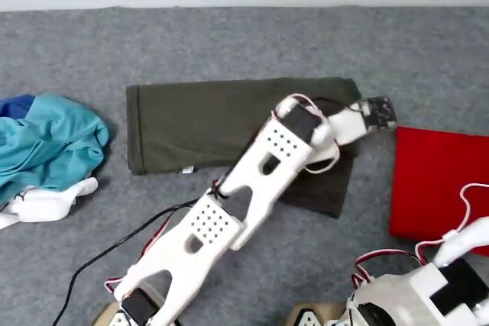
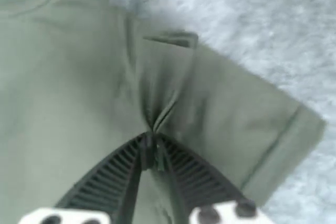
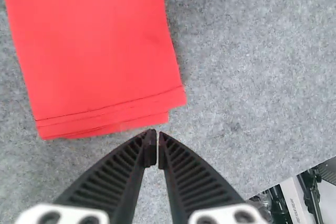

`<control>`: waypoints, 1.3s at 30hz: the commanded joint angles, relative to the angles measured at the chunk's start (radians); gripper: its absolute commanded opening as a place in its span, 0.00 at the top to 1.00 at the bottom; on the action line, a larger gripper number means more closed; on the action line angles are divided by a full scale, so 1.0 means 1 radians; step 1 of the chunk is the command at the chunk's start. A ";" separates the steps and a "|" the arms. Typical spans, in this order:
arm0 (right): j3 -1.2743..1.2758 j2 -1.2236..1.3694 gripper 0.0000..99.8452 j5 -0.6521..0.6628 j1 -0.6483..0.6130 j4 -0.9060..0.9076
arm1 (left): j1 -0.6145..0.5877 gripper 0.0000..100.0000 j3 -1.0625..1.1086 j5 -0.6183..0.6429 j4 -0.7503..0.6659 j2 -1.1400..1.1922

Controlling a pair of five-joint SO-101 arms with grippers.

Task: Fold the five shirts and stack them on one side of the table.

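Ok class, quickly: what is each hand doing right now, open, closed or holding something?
Left hand: closed, pinching the olive-green shirt.
Right hand: closed, empty, just off the folded red shirt.

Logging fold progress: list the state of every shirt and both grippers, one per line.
olive shirt: partly folded, fabric pinched
red shirt: folded flat
teal shirt: crumpled, unfolded
white shirt: crumpled, unfolded
left gripper: shut on olive shirt
right gripper: shut, empty

2 white perforated arms [image 1: 252, 181], red-black cables [image 1: 114, 246], ribbed black end effectors [image 3: 152, 141].
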 commanded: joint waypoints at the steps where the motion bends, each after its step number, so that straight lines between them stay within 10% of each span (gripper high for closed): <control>1: -0.005 -0.064 0.99 -0.008 0.004 0.041 | -0.051 0.98 -0.044 0.002 -0.012 -0.009; 21: -0.005 -0.064 0.99 -0.008 0.002 0.041 | -0.209 0.83 -0.016 0.060 -0.273 0.051; 39: -0.005 -0.064 0.99 -0.008 0.004 0.041 | -0.138 0.86 -0.111 0.034 0.031 -0.140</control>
